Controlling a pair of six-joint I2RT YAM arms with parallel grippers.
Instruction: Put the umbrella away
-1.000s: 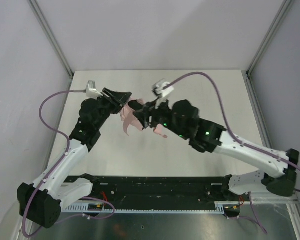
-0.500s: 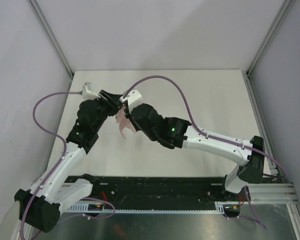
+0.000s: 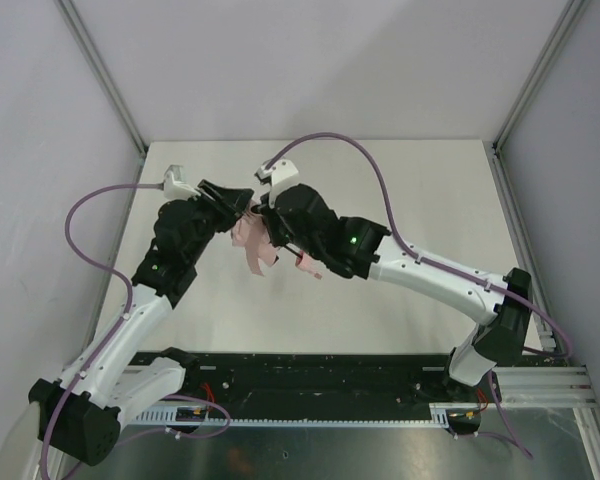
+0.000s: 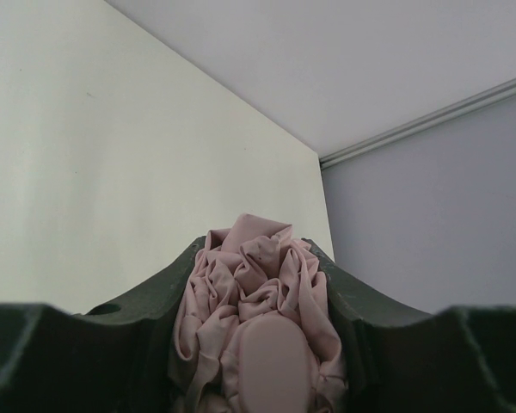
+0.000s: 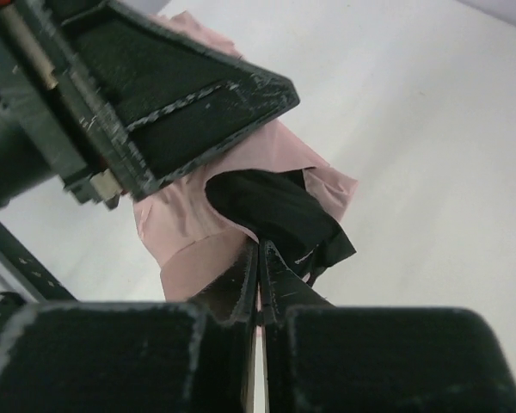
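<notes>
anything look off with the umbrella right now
Yes. The umbrella is not neatly rolled. Its pink cloth is crumpled into a wad between the left jaws, and in the top view loose flaps stick out below them, above the table.

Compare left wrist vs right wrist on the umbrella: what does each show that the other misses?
Left wrist only: the left gripper clamped on both sides of the bunched umbrella, a rounded pink end low between the fingers, and a metal rail along the wall.
Right wrist only: the right gripper almost shut, its tips at a black piece lying against the fabric; whether it pinches anything is unclear. It also shows the left gripper from outside.
Both: pink fabric and the pale table.
</notes>
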